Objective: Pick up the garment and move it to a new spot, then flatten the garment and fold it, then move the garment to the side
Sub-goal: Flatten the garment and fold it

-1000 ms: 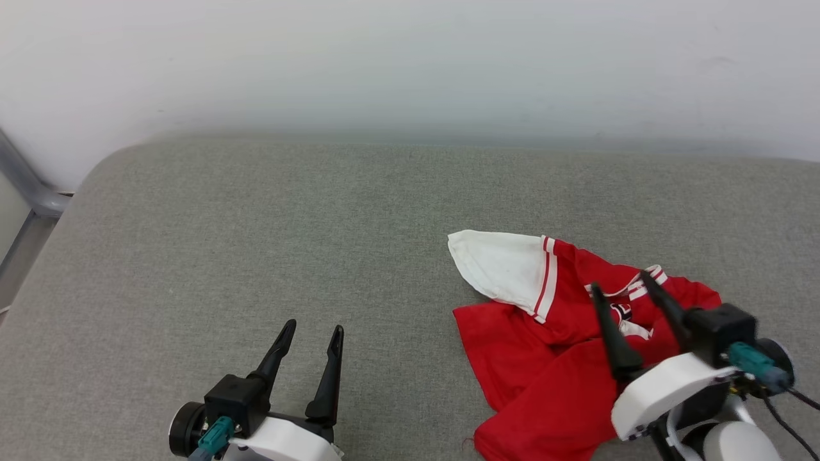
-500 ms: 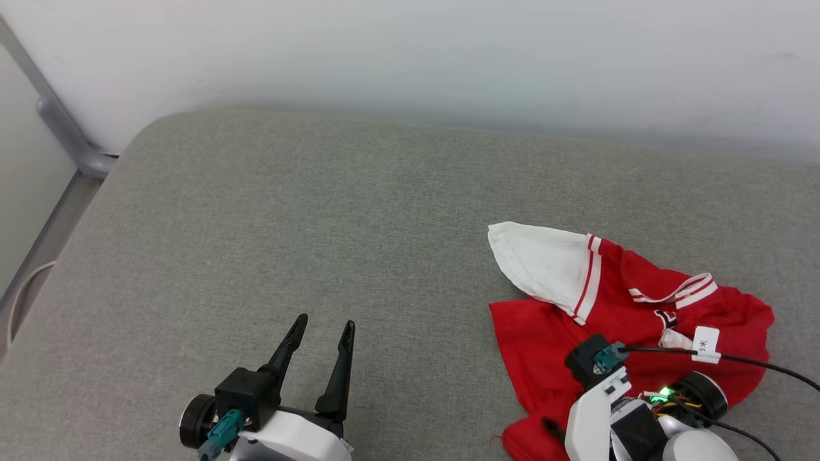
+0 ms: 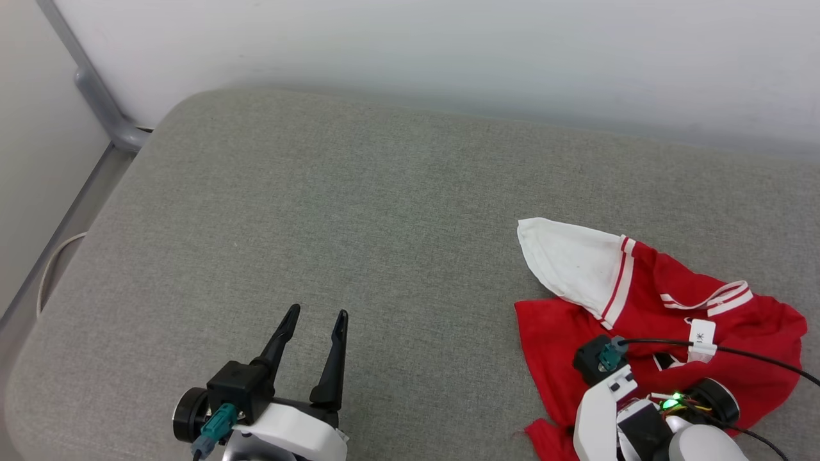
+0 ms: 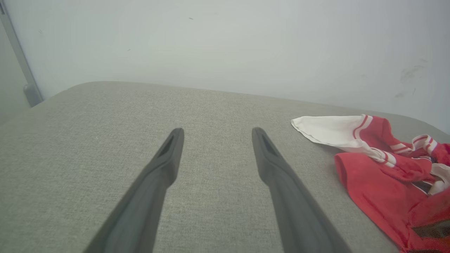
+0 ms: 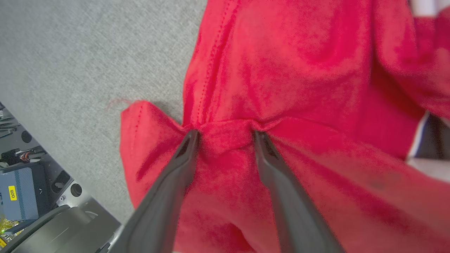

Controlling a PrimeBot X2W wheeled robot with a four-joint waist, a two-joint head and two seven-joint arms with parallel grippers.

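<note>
grey cushion (image 3: 384,224), white wall (image 3: 448,51) | left pincer (image 3: 318,312) released | right pincer (image 5: 225,135) spread astride garment (image 3: 647,307) fold

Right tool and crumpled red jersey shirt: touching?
Touching. Right wrist view: the right tool presses into the red jersey shirt, fabric bunched between its fingertips.

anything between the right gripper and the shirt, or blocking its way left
Nothing visible: the right gripper touches the garment, a fold between its fingers; over the cushion leftward only the left gripper hovers.

Red garment (image 3: 557,333), white sleeve (image 3: 570,259) — red-striped trim — grey cushion (image 3: 352,224).
</note>
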